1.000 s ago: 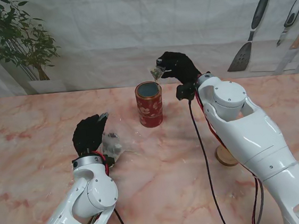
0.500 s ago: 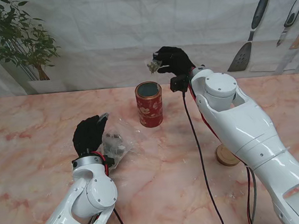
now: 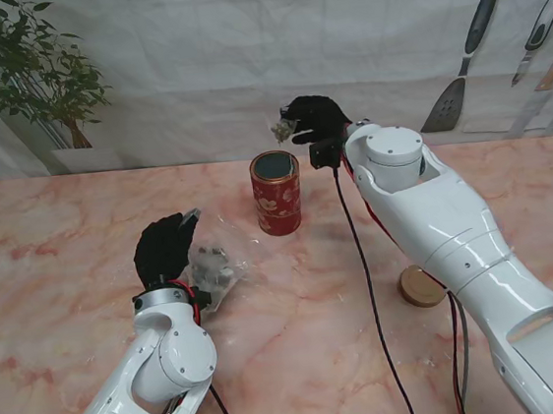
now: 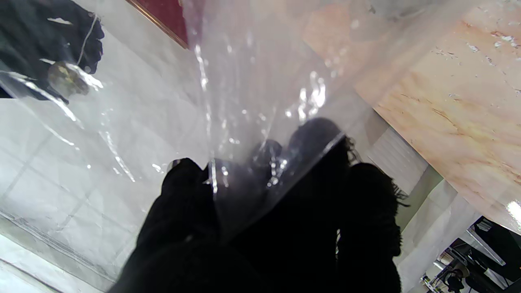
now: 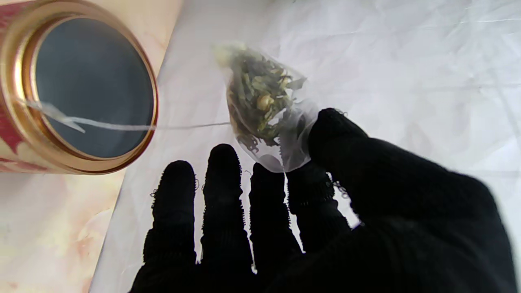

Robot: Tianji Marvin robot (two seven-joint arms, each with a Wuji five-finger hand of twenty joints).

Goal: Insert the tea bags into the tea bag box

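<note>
A red tea tin (image 3: 276,192) with a gold rim stands open in the middle of the marble table (image 3: 54,250); its dark mouth (image 5: 91,87) shows in the right wrist view. My right hand (image 3: 318,120) hovers above and slightly behind the tin, thumb and forefinger shut on a mesh tea bag (image 5: 264,108) of green leaves (image 3: 282,125), whose string trails across the tin's mouth. My left hand (image 3: 165,246) is held above the table nearer to me, fingers closed on a clear plastic bag (image 3: 215,265) holding more tea bags. The plastic (image 4: 260,101) fills the left wrist view.
A round wooden lid (image 3: 421,287) lies on the table by my right forearm. A potted plant (image 3: 40,74) stands at the far left. A spatula (image 3: 461,59) and other utensils hang on the back wall at the right.
My right hand has carried the tea bag slightly leftward toward the tin's opening. The left hand and plastic bag have stayed put.
</note>
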